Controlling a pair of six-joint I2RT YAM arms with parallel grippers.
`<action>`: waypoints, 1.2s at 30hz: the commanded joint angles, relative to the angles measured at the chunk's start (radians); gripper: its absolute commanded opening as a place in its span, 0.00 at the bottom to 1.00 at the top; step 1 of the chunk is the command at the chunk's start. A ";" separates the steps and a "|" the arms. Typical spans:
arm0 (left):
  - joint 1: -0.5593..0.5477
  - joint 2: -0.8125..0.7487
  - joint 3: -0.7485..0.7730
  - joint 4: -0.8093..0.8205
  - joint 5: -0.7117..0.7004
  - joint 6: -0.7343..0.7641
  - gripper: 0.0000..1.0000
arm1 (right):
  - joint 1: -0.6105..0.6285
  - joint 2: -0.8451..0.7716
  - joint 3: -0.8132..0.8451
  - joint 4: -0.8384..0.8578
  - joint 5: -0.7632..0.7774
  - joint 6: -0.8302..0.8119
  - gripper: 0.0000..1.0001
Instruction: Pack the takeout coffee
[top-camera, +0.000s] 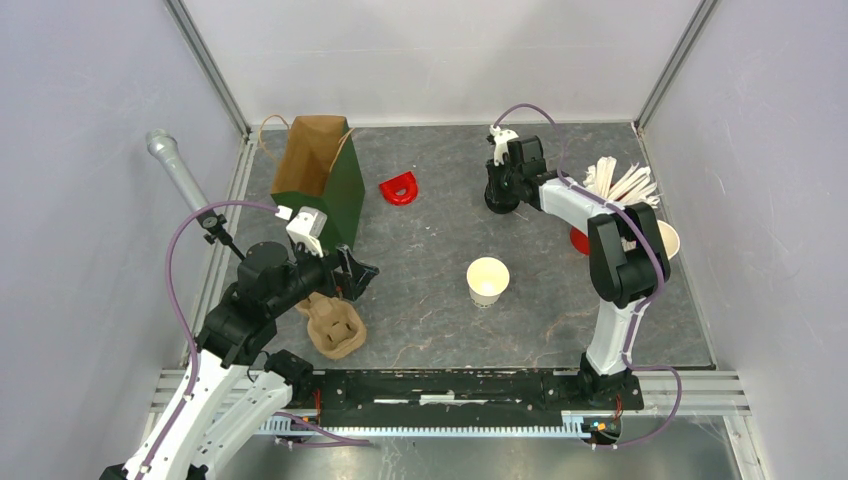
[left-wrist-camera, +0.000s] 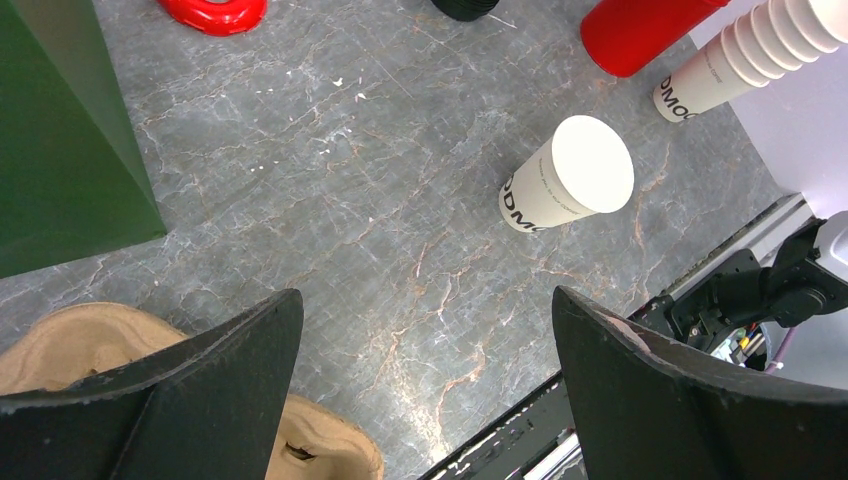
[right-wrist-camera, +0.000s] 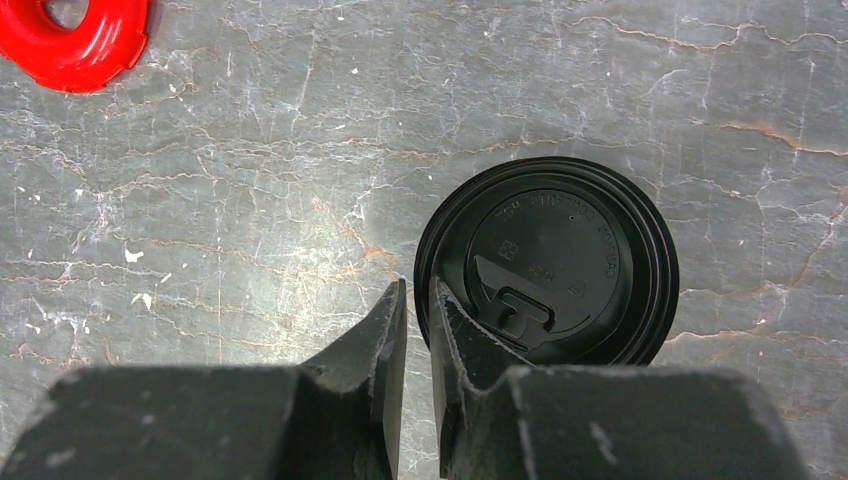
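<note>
The black lid (right-wrist-camera: 547, 262) lies top side up at the far middle of the table (top-camera: 430, 300), with its sip tab towards the right arm's wrist. I can't make out what is under it. The right gripper (right-wrist-camera: 417, 295) is right at its rim. Its two fingers are drawn nearly together with only a slit between them, one over the lid and one just outside it. Whether they actually pinch the rim, I cannot tell.

Nearer the arms, about mid-table, a cream paper cup (top-camera: 487, 280) stands upright with no lid on it, well apart from the black lid. A red ring-shaped piece (top-camera: 399, 188) lies left of the lid.

The brown paper bag (top-camera: 320, 175) with a dark green side stands open at the far left. Below it, a tan pulp cup carrier (top-camera: 333, 325) sits on the table. The left gripper (left-wrist-camera: 430, 380) hangs over the carrier's far edge, just beside the bag, with its jaws spread wide and nothing between them.

At the right edge, a red cup of white sticks (left-wrist-camera: 640, 30) stands beside a stack of lidless cream cups (left-wrist-camera: 740, 55).
</note>
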 joint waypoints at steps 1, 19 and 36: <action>0.007 0.002 0.003 0.022 0.017 -0.016 1.00 | -0.003 0.011 0.047 0.015 -0.003 -0.012 0.18; 0.008 -0.005 0.000 0.020 0.016 -0.016 1.00 | -0.005 -0.035 0.024 0.043 -0.050 -0.005 0.00; 0.009 0.000 -0.001 0.021 0.011 -0.017 1.00 | -0.006 -0.137 0.019 0.003 -0.031 -0.028 0.00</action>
